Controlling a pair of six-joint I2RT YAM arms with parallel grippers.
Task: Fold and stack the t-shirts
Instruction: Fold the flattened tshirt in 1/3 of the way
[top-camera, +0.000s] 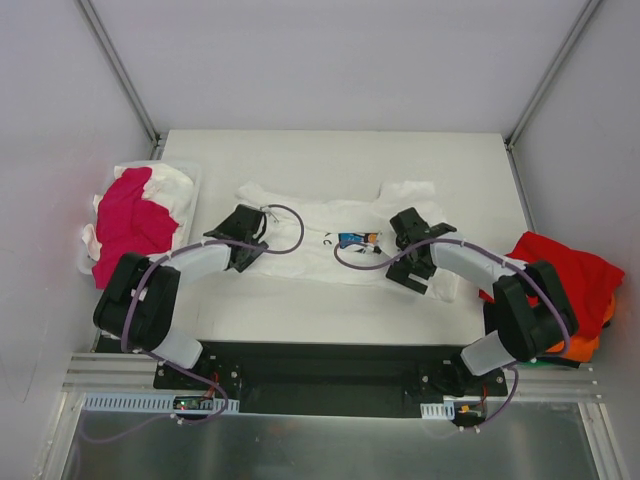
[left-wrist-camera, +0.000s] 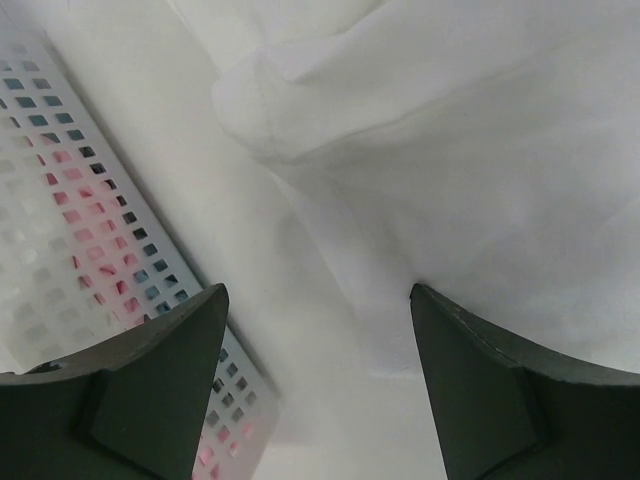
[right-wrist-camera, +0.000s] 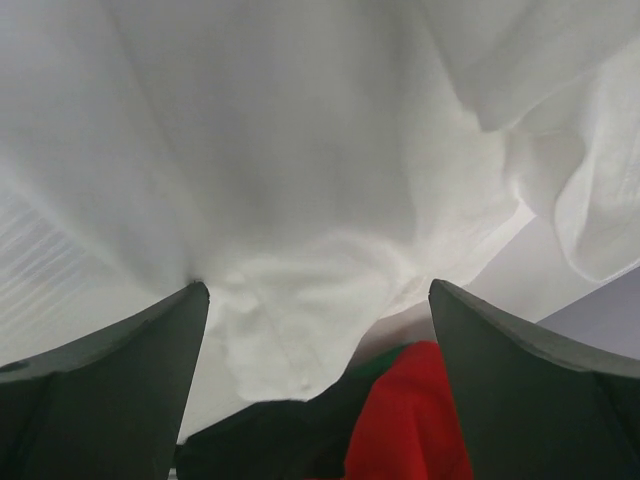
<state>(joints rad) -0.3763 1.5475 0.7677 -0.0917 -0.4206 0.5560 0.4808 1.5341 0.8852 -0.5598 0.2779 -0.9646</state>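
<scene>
The left fingers (top-camera: 245, 235) and right fingers (top-camera: 408, 240) gape wide, gripping nothing, tips down on the white t-shirt (top-camera: 315, 250) spread over the desk (top-camera: 330, 165) between them. Red t-shirts (top-camera: 560, 265) crowd beside the right fingers; a basket (top-camera: 192, 175) of pink tees (top-camera: 125, 225) flanks the left.

- No word, number or brand is legible in any view.
- The white t-shirt (top-camera: 330, 262) has a small blue and orange print (top-camera: 356, 239). It lies between the two grippers, just beside the right gripper (top-camera: 398, 246) on its left, and is too small to read.
- The dark marks (top-camera: 328, 238) beside that print, on the side toward the left gripper (top-camera: 250, 238), may be letters; I cannot tell.
</scene>
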